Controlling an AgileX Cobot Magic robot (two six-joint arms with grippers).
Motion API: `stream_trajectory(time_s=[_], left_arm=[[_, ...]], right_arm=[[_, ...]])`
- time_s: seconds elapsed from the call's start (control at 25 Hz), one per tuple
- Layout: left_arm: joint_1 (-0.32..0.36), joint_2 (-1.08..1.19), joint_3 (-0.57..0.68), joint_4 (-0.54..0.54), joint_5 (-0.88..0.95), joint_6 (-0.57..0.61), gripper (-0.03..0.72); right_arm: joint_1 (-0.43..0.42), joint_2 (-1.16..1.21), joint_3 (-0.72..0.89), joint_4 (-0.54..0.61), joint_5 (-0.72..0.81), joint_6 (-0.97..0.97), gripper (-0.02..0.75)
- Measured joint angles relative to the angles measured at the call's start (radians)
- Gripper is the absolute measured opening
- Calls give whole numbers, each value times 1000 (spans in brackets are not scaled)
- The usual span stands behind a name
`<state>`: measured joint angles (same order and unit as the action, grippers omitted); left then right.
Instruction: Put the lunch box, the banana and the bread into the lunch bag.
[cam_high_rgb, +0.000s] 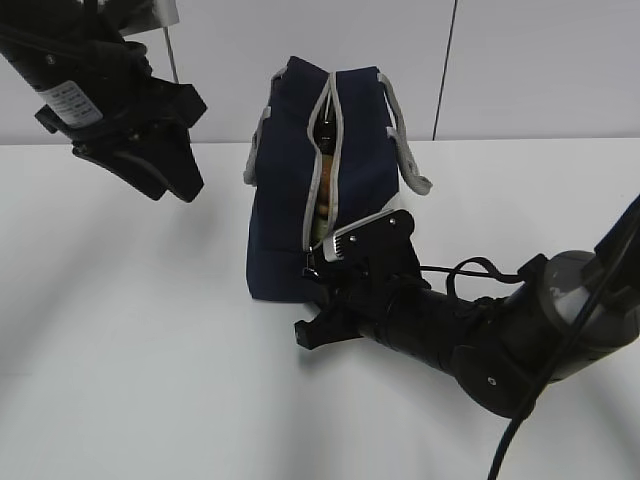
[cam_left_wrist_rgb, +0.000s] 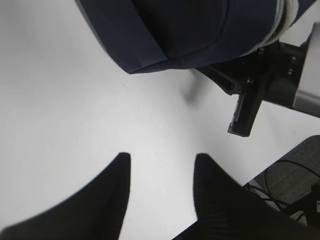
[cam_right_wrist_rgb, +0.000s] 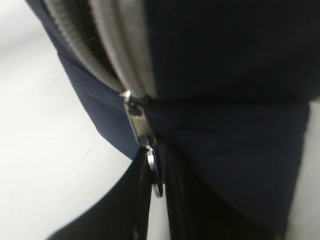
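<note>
Right hand at the lunch bag's zipper pull

We see the lunch bag (cam_high_rgb: 300, 190) lying on the white counter (cam_high_rgb: 130, 350), its zipper (cam_right_wrist_rgb: 120, 50) partly undone. Our right hand (cam_right_wrist_rgb: 157, 200) sits at its near end, fingers (cam_right_wrist_rgb: 125, 210) nearly shut around the ring pull (cam_right_wrist_rgb: 155, 175); whether they grip it we cannot tell. Our left hand (cam_left_wrist_rgb: 160, 195) hovers open, empty, at far left.

A: Can you tell what's inside the lunch bag (cam_high_rgb: 300, 190)?
B: Only a tan sliver through the zipper gap; too little to name.
A: And the right wrist view?
B: Blurred; the bag runs off at twelve o'clock.
</note>
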<state>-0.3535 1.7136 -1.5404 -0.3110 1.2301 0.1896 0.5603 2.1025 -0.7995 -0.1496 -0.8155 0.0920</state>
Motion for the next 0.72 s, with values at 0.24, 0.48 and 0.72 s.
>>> stream_trajectory(time_s=[0.24, 0.48, 0.72], left_arm=[[0, 0, 0, -4, 0, 0, 308], [0, 0, 0, -4, 0, 0, 308], [0, 0, 0, -4, 0, 0, 308]], right_arm=[[0, 0, 0, 0, 0, -2, 48], [0, 0, 0, 0, -18, -6, -16], [0, 0, 2, -6, -53, -6, -16]])
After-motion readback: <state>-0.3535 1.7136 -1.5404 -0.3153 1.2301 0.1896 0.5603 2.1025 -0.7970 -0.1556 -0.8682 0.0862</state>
